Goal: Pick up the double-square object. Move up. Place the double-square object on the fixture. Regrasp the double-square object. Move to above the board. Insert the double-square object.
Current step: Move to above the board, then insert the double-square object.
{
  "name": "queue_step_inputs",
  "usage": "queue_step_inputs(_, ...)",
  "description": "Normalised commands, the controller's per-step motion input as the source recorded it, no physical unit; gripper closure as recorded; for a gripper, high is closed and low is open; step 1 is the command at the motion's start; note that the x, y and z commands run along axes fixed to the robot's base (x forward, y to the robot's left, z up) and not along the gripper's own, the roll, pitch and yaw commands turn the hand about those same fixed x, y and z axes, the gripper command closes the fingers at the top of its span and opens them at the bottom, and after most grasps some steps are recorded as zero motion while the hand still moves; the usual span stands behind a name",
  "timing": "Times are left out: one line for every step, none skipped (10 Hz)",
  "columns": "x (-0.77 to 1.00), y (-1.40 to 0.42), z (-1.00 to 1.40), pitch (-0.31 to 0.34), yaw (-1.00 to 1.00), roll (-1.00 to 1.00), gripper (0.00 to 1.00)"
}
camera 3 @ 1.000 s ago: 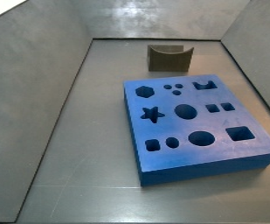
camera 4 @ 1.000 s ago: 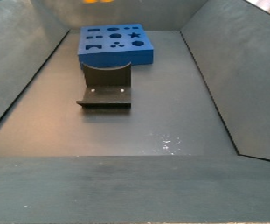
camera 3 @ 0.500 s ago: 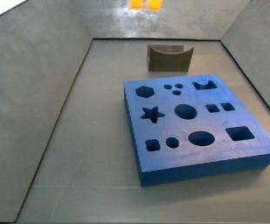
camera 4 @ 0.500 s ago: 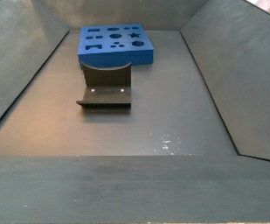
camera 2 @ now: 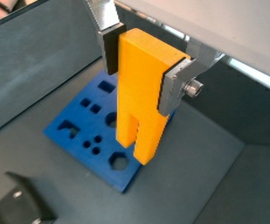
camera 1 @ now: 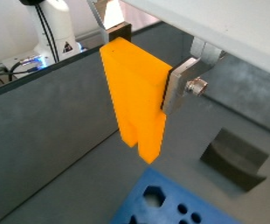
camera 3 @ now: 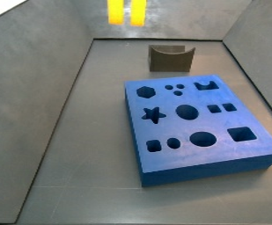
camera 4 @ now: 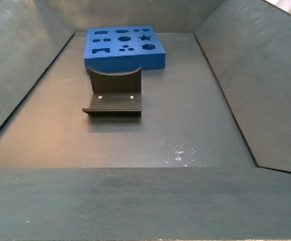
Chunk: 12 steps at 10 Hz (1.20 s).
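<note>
Gripper [camera 2: 143, 63] first: both wrist views show its two silver plates clamped on the double-square object [camera 2: 143, 92], one plate on each narrow side edge near the upper end. The yellow-orange block hangs from the fingers [camera 1: 182, 84] with its long axis running straight down away from the wrist, the lengthwise groove open at its free lower end in a wrist view.

Below that free end, the board [camera 2: 93, 129] sits well under the gripper, its blue face and cut-outs showing past the block's tip. Further out lies the fixture [camera 1: 234, 157], the small dark holder on the grey floor, apart from the board and off to one side of the hanging block.

In a side view the block [camera 3: 126, 11] shows only as a yellow patch right at the top edge, high over the far end of the tray, with the fixture [camera 3: 170, 58] under and a little nearer than it, and the board [camera 3: 199, 127] nearer again. So the block is held high and upright, and my read is that the coming move turns on that vertical axis: down, and across to the fixture, if the set-down step is next.

Brands, labels, writing: none readable on block, board, fixture or plates. Another side view shows fixture [camera 4: 114, 91] and board [camera 4: 125, 49] only; the gripper is out of it.
</note>
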Motion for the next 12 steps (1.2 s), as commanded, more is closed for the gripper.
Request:
queue_step_inputs(-0.06,-0.01,0.01,-0.024,-0.04,-0.33,1.00)
queue_step_inputs(-0.05,0.01,0.00,-0.034,-0.02,-0.21,1.00)
queue_step_inputs(-0.02,0.00,0.00,0.000,0.00,0.00,1.00)
queue_step_inputs(0.24,-0.07,0.00,-0.027,0.26,-0.08,1.00)
queue_step_inputs(0.65,-0.09,0.00,0.000,0.29,-0.12,1.00)
queue_step_inputs(0.73,-0.24,0.00,0.000,0.29,-0.03,1.00)
queue_step_inputs(0.79,-0.30,0.00,0.000,0.24,-0.01,1.00)
queue_step_inputs(0.84,-0.31,0.00,0.000,0.20,-0.02,1.00)
queue_step_inputs(0.89,-0.28,0.00,0.000,0.21,-0.04,1.00)
queue_step_inputs(0.99,-0.16,-0.10,0.000,0.15,-0.06,1.00)
queue_step_inputs(1.00,-0.04,-0.20,0.000,0.08,-0.10,1.00)
queue_step_inputs(1.00,0.00,-0.22,-0.013,0.07,-0.09,1.00)
